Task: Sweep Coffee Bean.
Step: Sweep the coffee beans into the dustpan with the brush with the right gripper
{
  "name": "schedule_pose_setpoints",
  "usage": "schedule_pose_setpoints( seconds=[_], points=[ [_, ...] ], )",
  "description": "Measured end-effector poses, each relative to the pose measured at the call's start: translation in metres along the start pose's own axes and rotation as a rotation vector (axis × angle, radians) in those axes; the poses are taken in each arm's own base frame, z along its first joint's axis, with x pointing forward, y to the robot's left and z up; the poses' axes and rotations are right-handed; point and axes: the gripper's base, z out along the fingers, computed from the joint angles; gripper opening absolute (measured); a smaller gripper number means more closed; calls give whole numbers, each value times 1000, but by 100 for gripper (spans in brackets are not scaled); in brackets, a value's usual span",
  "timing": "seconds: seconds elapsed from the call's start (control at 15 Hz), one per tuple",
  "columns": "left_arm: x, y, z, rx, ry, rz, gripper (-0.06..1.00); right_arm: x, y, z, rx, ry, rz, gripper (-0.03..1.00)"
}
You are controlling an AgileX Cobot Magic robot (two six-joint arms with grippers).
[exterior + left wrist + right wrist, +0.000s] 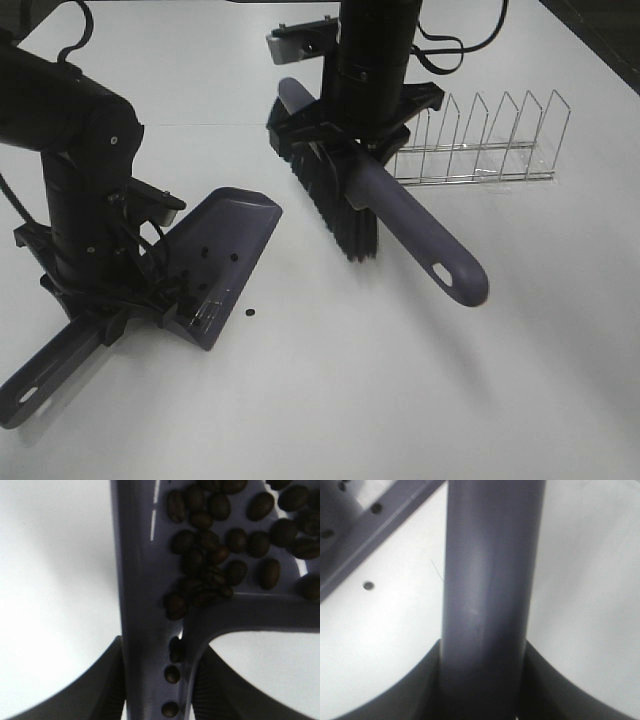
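Observation:
My left gripper (112, 318) is shut on the handle of the purple dustpan (228, 235), whose blade rests on the white table. In the left wrist view, coffee beans (215, 555) lie heaped in the pan where it meets the handle, and a few sit in the handle groove between my fingers (107, 685). One stray coffee bean (249, 313) lies on the table just off the pan's front edge, also visible as a bean (368, 585) in the right wrist view. My right gripper (345, 140) is shut on the purple brush handle (487, 605), and the black bristles (335, 215) point down to the right of the pan.
A wire dish rack (480, 140) stands on the table at the back right, behind the brush. The brush handle's free end (460, 282) sticks out toward the front right. The dustpan's edge (375, 525) shows beside the brush handle.

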Motion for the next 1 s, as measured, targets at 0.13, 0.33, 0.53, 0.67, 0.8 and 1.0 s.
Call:
schedule_pose_setpoints(
  seconds=[0.13, 0.33, 0.53, 0.67, 0.8, 1.0],
  points=[
    [4, -3, 9, 21, -2, -17, 33, 19, -4, 21, 26, 88, 26, 31],
    [0, -7, 11, 43, -33, -26, 33, 29, 5, 49, -90, 76, 106, 31],
    [0, -7, 14, 45, -25, -27, 33, 21, 16, 63, -216, 7, 170, 31],
    [0, -7, 15, 44, -17, -27, 33, 16, 25, 74, -320, -14, 206, 31],
    [0, -8, 16, 47, -10, -30, 33, 6, 33, 84, -420, -93, 221, 31],
    [0, -8, 16, 49, -9, -29, 33, -5, 38, 84, -489, -180, 186, 31]
  ],
)
